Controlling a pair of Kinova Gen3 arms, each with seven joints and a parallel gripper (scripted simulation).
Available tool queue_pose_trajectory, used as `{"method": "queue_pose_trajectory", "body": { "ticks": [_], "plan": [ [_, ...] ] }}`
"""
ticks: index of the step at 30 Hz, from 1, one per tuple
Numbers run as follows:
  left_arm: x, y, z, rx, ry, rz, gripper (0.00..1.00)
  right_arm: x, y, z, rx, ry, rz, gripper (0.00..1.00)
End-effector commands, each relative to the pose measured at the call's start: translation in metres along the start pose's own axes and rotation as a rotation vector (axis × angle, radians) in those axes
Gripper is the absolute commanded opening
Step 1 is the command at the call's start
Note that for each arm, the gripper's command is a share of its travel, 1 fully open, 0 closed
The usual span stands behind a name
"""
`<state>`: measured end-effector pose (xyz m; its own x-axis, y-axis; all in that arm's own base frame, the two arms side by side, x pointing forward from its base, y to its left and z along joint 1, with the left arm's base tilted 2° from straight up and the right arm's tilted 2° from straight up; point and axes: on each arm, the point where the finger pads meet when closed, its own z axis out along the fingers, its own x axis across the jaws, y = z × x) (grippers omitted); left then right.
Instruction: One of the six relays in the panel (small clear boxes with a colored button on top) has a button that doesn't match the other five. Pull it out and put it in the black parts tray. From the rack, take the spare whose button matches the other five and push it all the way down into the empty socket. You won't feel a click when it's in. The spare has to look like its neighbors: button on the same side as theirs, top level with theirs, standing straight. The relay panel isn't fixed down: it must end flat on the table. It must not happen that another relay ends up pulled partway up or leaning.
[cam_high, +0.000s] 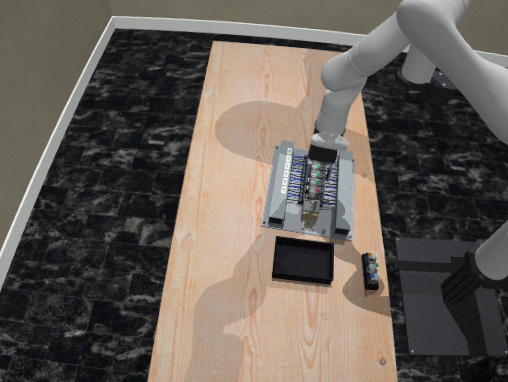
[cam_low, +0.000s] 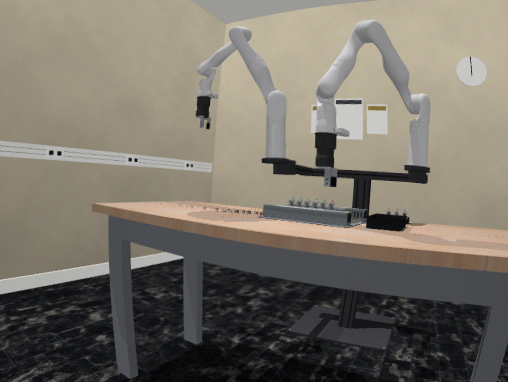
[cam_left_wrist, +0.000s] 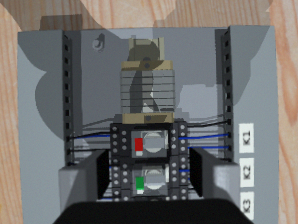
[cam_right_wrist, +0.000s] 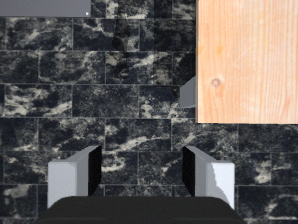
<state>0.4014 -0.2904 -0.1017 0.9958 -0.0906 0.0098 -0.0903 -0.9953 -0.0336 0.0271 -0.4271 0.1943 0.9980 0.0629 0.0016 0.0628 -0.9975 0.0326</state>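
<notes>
The relay panel lies flat on the table. In the left wrist view, the relay with the red button sits at the K1 end, its button on the picture's left. A green-button relay beside it has its button on the same side. My left gripper is open and empty above the relay row. My right gripper is open and empty, high off the table. The black tray is empty. The rack holds spares with orange, green and blue buttons.
Wiring ducts flank the relay row. A terminal block stands beside the red-button relay. White labels run along one duct. The rack stands near the table edge, beside the tray. Below the right gripper is floor beside a table corner.
</notes>
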Motion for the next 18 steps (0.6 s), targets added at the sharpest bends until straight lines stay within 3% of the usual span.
{"method": "queue_pose_trajectory", "body": {
  "ticks": [1,18],
  "plan": [
    [0.001,-0.006,0.003,-0.002,0.003,0.000,1.00,0.000,0.000,-0.001,-0.002,0.000,0.000,1.00],
    [0.001,-0.024,0.016,-0.001,0.003,0.000,1.00,0.000,0.000,-0.001,-0.002,0.000,0.000,1.00]
  ]
}}
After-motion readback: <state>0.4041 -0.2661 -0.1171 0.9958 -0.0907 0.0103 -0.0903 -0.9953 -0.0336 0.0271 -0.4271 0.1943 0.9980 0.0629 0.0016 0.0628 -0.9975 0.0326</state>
